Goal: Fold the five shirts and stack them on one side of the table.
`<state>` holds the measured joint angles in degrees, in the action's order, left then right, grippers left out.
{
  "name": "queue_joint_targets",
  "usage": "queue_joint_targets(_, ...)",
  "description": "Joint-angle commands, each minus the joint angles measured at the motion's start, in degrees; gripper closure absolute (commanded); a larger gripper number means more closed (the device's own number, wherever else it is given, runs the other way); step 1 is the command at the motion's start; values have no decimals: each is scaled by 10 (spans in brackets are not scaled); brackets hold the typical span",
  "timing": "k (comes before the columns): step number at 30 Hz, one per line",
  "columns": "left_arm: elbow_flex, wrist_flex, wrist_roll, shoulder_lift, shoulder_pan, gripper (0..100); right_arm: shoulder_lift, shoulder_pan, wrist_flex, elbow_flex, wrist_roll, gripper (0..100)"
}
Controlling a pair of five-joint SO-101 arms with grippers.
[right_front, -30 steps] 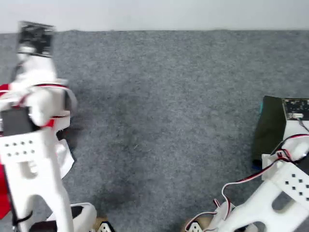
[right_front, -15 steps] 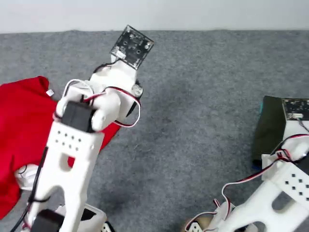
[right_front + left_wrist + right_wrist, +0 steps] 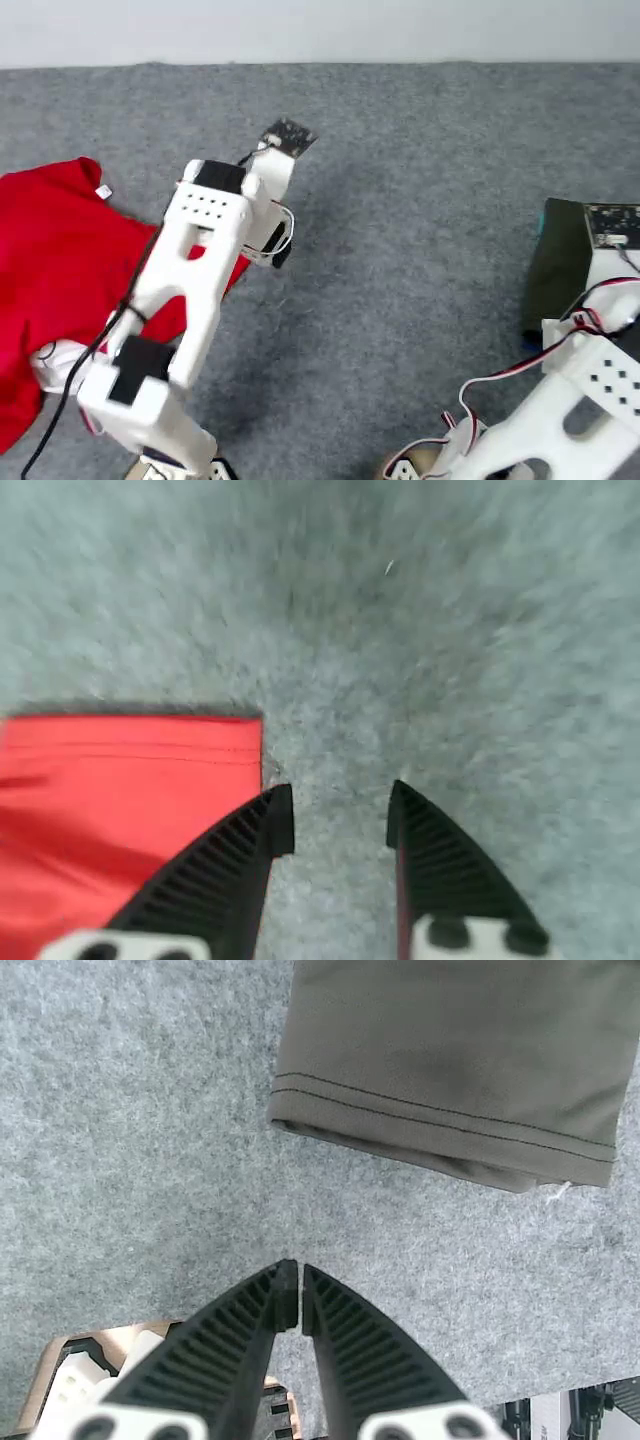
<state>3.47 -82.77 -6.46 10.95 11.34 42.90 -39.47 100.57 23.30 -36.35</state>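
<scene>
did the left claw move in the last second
Yes. In the high view the left claw swung from the left edge of the table toward the dark folded shirt, and is still moving, now at the red shirt's corner.

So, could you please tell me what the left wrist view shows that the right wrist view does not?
Only the left wrist view: the hemmed corner of a red shirt lying flat, with the left arm's jaws open right at that corner. Only the right wrist view: a folded olive shirt, with the right arm's jaws shut and stopping short of its stitched hem. Both: the grey felt table cover beneath everything.
</scene>
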Motion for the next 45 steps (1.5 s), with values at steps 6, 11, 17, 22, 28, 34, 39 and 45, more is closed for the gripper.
queue_joint_targets(6,-74,20,-18,71,-84,833,15,0,22,-3,4,990)
queue_joint_targets(11,-76,23,-25,107,-86,833,15,0,22,-3,4,990)
queue_joint_targets(17,-77,66,-25,159,-86,833,15,0,22,-3,3,990)
queue_joint_targets(22,-78,102,-24,185,-86,834,15,0,23,-3,3,990)
queue_joint_targets(28,-78,108,-22,191,-86,874,15,0,23,-3,4,990)
queue_joint_targets(34,-87,99,-25,215,-86,962,15,0,23,-3,5,990)
queue_joint_targets(39,-134,49,-27,250,-86,986,15,0,23,-3,5,990)
queue_joint_targets(45,-245,-60,-59,197,-86,987,15,0,23,-4,5,990)
